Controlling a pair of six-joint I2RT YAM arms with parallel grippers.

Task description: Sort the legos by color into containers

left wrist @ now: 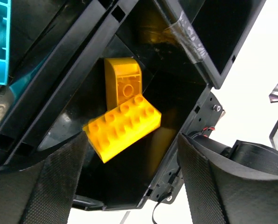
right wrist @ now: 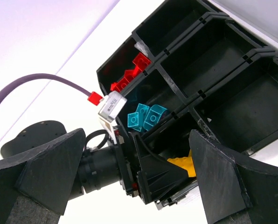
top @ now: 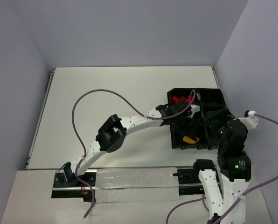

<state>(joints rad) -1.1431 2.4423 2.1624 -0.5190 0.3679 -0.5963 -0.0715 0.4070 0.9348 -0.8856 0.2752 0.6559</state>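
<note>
L gripper (left wrist: pixel 130 183) – jaws apart – pointing at yellow legos (left wrist: pixel 123 129), arm (top: pixel 129 124) outstretched.

Black multi-bin tray (top: pixel 213 98) sits rt of centre. Its left column, far to near: red bricks (right wrist: pixel 129 74), cyan bricks (right wrist: pixel 146 116), then 2 yellow bricks (left wrist: pixel 122 128) overlapping, tilted.

White table (top: pixel 129 79) between pale lilac walls (top: pixel 129 28)

You have free room on the table (top: pixel 83 79) left of and beyond the black tray (top: pixel 212 97). Over the tray it is tight. The left gripper (top: pixel 188 113) hangs above the left bins, its purple cable (top: pixel 104 91) arches across, and the right gripper (top: pixel 217 125) crowds the right side. Two yellow bricks (left wrist: pixel 122 126) lie mid-bin.
</note>
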